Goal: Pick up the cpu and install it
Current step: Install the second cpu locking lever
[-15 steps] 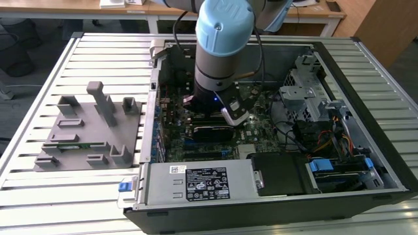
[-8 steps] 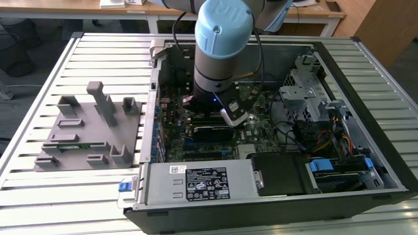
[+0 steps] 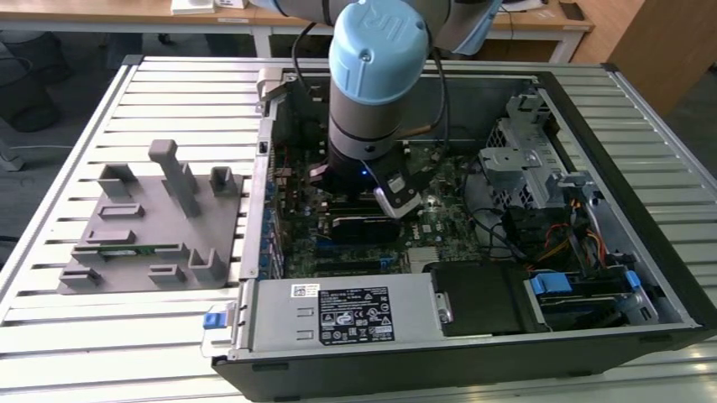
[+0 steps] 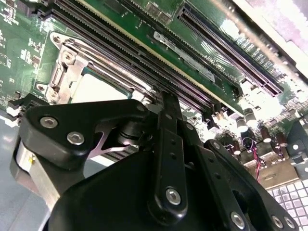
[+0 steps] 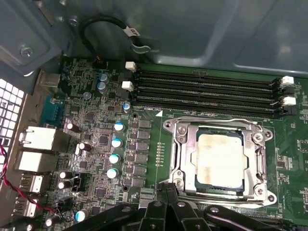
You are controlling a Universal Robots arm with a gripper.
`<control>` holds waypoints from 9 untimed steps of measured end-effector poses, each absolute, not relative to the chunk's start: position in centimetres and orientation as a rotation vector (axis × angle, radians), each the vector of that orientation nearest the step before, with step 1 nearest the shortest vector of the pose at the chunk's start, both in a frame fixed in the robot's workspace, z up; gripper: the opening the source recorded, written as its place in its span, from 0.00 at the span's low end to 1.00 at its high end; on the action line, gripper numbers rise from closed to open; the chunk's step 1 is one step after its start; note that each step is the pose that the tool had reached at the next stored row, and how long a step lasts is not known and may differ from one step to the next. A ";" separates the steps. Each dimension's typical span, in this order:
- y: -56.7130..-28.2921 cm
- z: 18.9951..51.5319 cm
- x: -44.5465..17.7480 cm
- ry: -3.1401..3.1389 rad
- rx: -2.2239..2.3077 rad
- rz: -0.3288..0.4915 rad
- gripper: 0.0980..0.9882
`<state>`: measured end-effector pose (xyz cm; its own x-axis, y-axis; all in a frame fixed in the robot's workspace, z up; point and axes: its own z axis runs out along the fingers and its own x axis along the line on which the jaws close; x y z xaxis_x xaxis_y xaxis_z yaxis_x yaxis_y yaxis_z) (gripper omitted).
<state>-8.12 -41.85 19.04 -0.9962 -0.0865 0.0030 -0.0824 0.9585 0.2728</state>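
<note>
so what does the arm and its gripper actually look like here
The arm is a thick silver-grey cylinder with a pale blue round joint cap and black cables running alongside. The gripper is black, built from flat linkage bars joined by silver screws, with a bare metal block at one side.

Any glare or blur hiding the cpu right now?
First wrist view: the cpu sits in its socket frame, evenly lit and sharp, with a soft sheen on its top. Second wrist view: the gripper looms close and dark in front, and the cpu behind it is washed out by glare. Exterior view: the arm covers that spot.
</note>
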 end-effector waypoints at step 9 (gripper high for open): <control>-41.9 18.9 -8.1 -3.093 0.133 -0.436 0.01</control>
